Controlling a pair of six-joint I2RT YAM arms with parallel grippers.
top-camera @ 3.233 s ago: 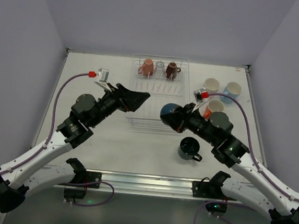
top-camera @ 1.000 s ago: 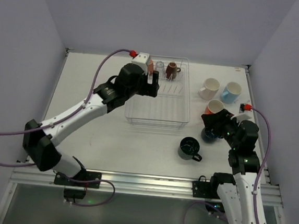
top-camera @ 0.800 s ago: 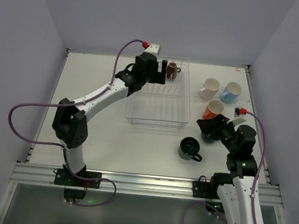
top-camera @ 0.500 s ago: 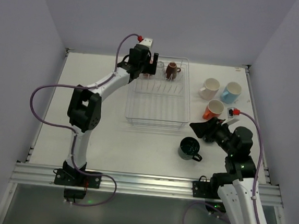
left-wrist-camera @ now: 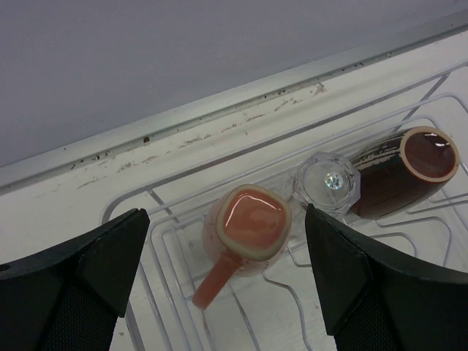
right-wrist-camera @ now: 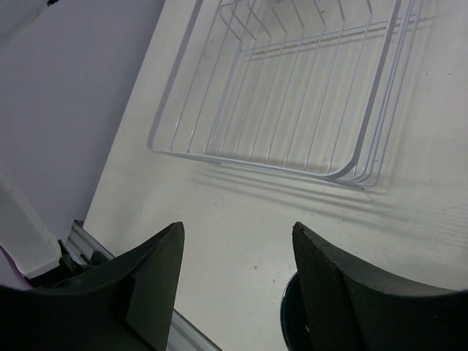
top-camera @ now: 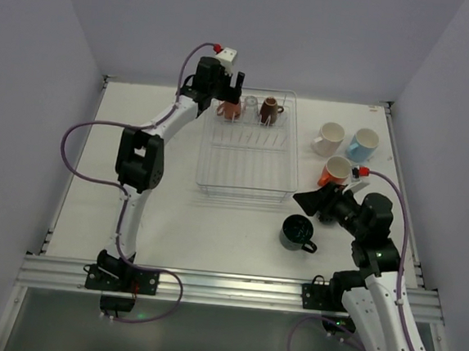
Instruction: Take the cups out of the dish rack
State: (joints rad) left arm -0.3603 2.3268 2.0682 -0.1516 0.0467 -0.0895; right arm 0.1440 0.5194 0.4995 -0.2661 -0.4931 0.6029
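Cups left in the dish rack (top-camera: 245, 194) number 3: pink cup (left-wrist-camera: 248, 227), glass (left-wrist-camera: 327, 180) and brown cup (left-wrist-camera: 402, 168), in a row at its far end. The left gripper (left-wrist-camera: 225, 216) has just swung from mid-table to hover above the pink cup, jaws spread wide and touching nothing, so I judge that cup goes next. The right gripper (right-wrist-camera: 238, 234) no longer carries the navy cup; its jaws are apart and empty, near the green cup (top-camera: 298, 231) on the table.

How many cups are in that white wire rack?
3, along the rack's far end: pink mug left, clear glass middle, brown mug right. None seems hidden.
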